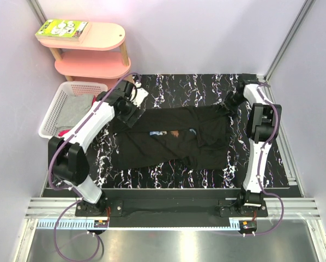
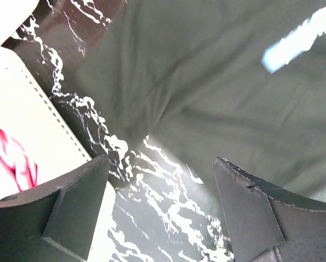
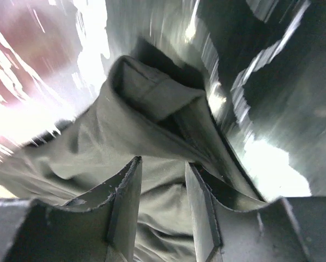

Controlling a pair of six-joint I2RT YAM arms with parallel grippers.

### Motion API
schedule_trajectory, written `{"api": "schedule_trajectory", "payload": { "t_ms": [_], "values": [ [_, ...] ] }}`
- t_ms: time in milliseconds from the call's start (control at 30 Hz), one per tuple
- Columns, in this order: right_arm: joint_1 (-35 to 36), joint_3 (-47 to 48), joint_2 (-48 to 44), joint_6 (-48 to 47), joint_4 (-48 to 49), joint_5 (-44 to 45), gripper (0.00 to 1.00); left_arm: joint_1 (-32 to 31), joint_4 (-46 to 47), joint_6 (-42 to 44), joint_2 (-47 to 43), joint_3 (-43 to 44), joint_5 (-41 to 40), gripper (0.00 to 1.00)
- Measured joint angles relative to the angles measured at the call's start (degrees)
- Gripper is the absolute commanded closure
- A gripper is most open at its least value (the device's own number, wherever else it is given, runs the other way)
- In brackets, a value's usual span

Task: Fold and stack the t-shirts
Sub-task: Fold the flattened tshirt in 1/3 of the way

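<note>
Lying flat on desk (image 1: pixel 174 177): black shirt (image 1: pixel 168 143), print up.
Left hand (image 2: pixel 160 164) spread wide at its left edge; right hand (image 3: pixel 163 166) half-closed astride bunched sleeve (image 3: pixel 152 93), grip not discernible.

No legible text, book (image 1: pixel 63 28) cover too small, print on black t-shirt (image 1: pixel 168 146) unreadable
</note>
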Motion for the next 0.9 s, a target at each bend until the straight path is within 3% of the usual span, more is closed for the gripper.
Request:
{"api": "schedule_trajectory", "payload": {
  "t_ms": [233, 367, 667, 900],
  "values": [
    [-3.7, 20.4, 11.6, 1.9, -2.3, -1.6, 0.57, -1.3, -5.3, 1.5, -4.4, -0.3, 1.6, 0.16],
    [-3.6, 32.6, 18.3, 2.6, -4.9, -3.3, 0.52, -4.3, -6.9, 1.4, -6.7, -2.6, 3.5, 0.17],
    [-2.4, 33.0, 15.1, 2.6, -8.5, -3.3, 0.52, -19.5, -9.0, 1.0, -4.0, -8.0, 5.9, 0.18],
    [-2.3, 30.4, 9.0, 2.5, -8.3, -4.0, 0.54, -19.2, -9.3, 0.5, -3.4, -13.7, 5.7, 0.2]
  ]
}}
